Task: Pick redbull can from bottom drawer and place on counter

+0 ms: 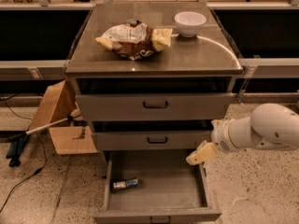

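The redbull can [125, 185] lies on its side at the left of the open bottom drawer [187, 190]. The drawer is pulled out below two shut grey drawers. My gripper [200, 155] hangs at the end of the white arm, above the drawer's right side and in front of the middle drawer. It is well to the right of the can and apart from it. The counter [196, 57] is the glossy grey top of the cabinet.
A yellow-brown-white snack bag [133, 40] sits at the counter's middle and a white bowl [189, 23] on its far half. An open cardboard box [58, 120] and a stick with cables lie on the floor to the cabinet's left. Dark shelving runs behind.
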You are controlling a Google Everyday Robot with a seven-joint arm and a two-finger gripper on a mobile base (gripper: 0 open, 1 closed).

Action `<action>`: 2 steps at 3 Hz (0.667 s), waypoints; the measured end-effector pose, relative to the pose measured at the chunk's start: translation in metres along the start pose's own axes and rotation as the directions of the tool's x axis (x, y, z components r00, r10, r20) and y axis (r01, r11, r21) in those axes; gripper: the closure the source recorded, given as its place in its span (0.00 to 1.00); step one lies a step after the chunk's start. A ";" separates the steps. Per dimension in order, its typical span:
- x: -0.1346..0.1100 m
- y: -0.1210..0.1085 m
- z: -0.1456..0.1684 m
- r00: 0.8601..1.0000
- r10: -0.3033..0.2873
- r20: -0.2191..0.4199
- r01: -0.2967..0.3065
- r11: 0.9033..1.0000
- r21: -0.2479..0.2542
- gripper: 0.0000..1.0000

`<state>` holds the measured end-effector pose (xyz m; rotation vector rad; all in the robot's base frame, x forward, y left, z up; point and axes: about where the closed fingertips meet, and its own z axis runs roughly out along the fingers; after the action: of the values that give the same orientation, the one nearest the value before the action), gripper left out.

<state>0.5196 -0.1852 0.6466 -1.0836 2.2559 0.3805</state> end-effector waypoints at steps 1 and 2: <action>0.023 0.010 0.025 0.998 0.041 -0.037 -0.042 0.998 -0.041 0.00; 0.023 0.010 0.025 0.998 0.041 -0.037 -0.042 0.998 -0.041 0.00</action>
<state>0.5103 -0.1802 0.6128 -1.0740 2.3148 0.4308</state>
